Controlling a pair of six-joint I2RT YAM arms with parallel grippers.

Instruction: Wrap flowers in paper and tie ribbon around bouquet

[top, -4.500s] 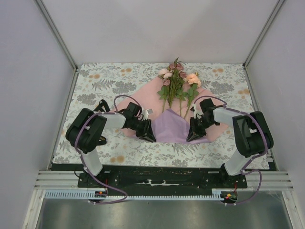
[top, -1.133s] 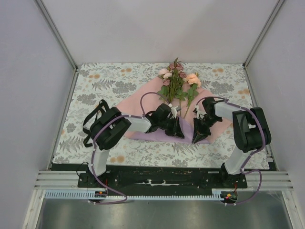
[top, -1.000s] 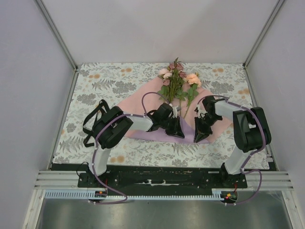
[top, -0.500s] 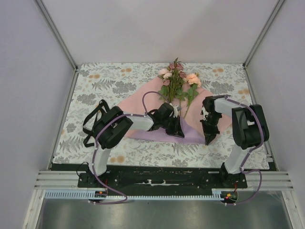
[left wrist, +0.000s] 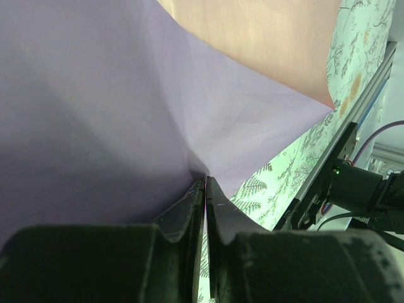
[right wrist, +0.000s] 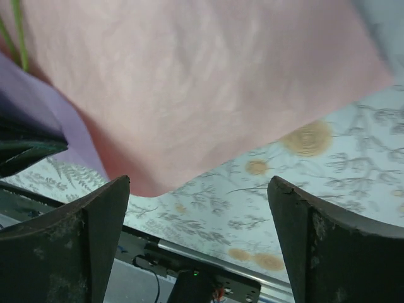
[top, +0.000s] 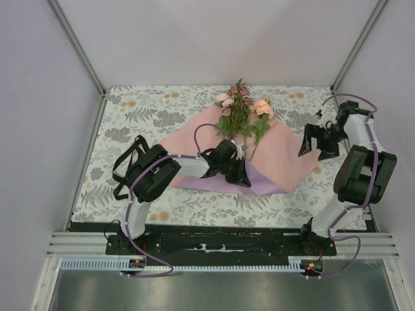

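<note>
Barely begun: the left gripper pinches a folded flap of the paper by the flowers, the right gripper gapes empty, the ribbon lies on the table at the left.

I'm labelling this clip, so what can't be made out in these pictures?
Stem ends of the flowers: top view, behind the left gripper and a folded flap of the paper.
Blooms, left wrist view: paper fills the frame.
Blooms, right wrist view: cut off at the top-left corner; only stems show.

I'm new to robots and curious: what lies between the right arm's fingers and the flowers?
Only the paper, its bare pink face up, lies between the right fingers and the flowers. The top view shows it.
</note>
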